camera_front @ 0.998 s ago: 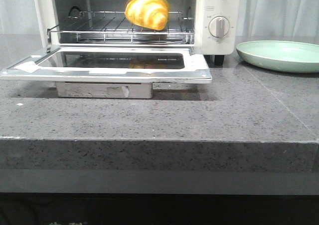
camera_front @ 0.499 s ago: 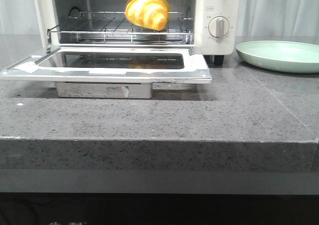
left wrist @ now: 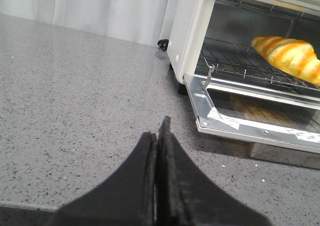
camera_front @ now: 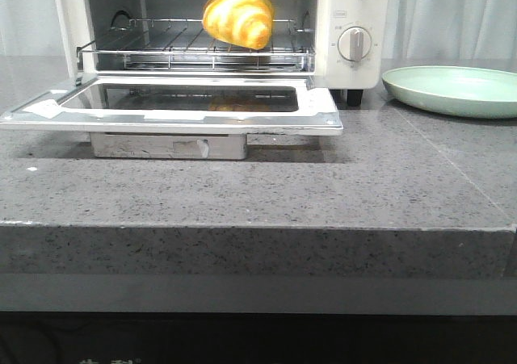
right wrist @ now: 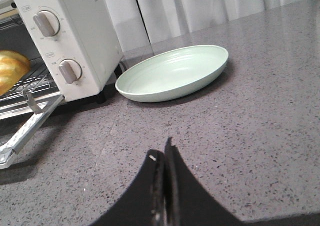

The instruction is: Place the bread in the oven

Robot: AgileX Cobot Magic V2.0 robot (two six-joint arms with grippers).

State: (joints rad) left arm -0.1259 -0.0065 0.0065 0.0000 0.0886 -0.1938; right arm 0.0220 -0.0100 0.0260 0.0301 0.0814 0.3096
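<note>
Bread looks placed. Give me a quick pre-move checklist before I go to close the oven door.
1. bread sits on the wire rack inside the oven: ok.
2. Door fully down, nothing lying on it: ok.
3. left gripper jaws shut, empty, apart from the oven: ok.
4. right gripper jaws shut, empty, over bare counter: ok.
5. Green plate beside the oven, clear of the door: ok.
6. Rack pushed in far enough for the door to close: cannot tell.
</note>
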